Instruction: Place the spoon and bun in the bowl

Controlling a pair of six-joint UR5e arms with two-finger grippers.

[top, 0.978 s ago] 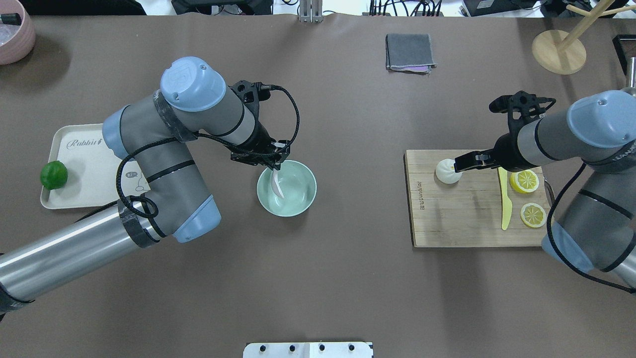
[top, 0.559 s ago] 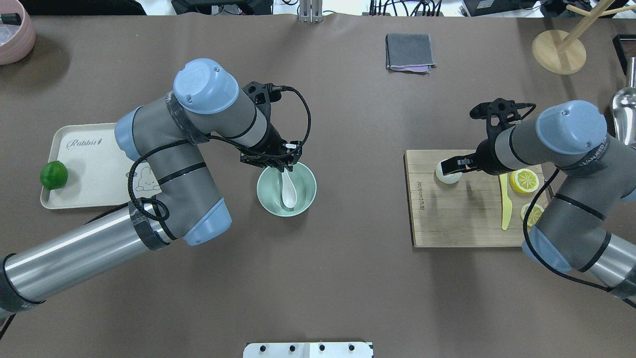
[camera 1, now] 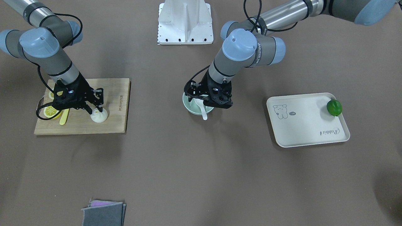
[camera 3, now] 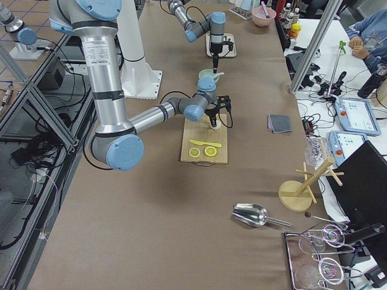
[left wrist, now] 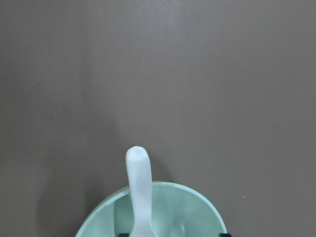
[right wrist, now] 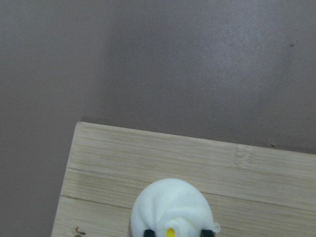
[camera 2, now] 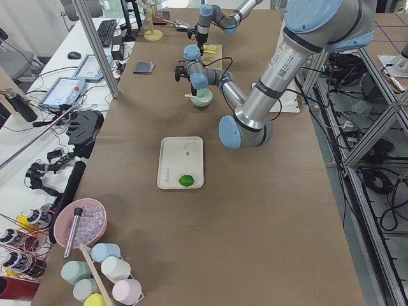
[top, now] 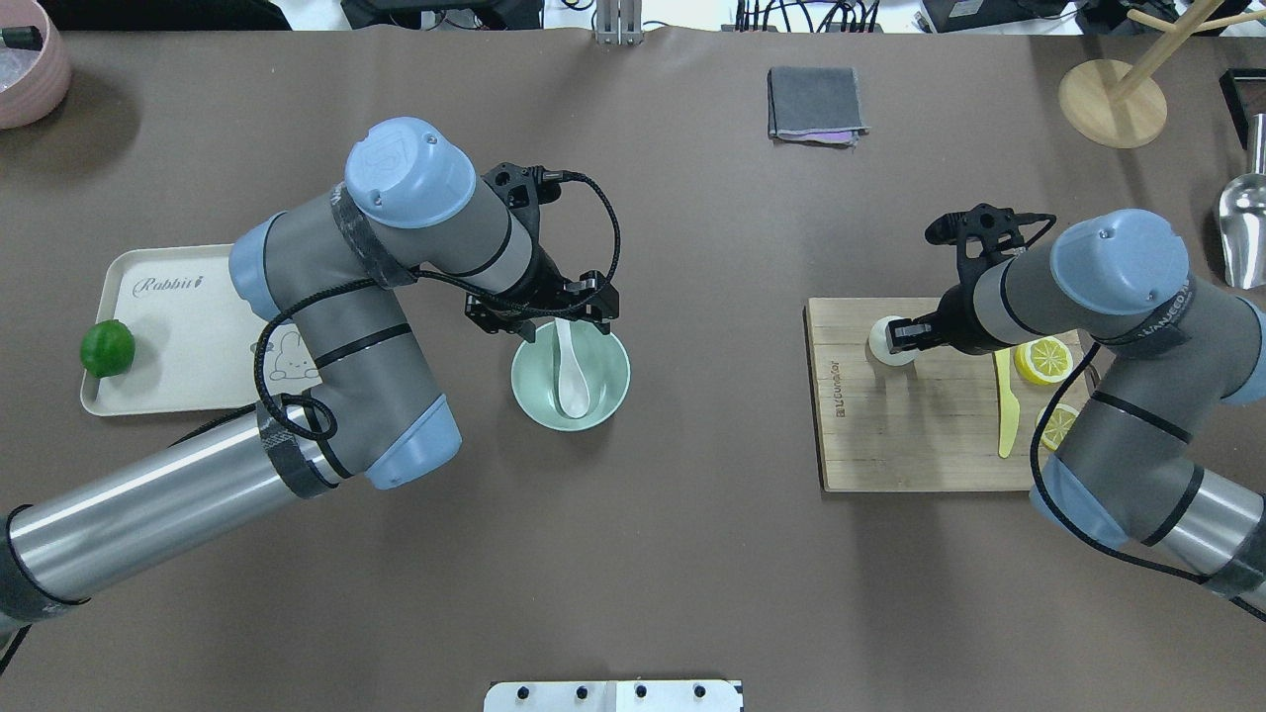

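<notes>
Brown table (top: 692, 554) — spoon (top: 572, 384) in bowl (top: 615, 394), left gripper (top: 542, 316) spread over rim; right gripper (top: 898, 336) on bun (top: 878, 346) (grip unclear).

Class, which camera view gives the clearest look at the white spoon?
The overhead exterior view: the spoon lies in the bowl with scoop and handle visible. The left wrist view shows only its handle over the rim; the front-facing view shows it partly hidden under the left gripper; both side views show a tiny speck.
</notes>
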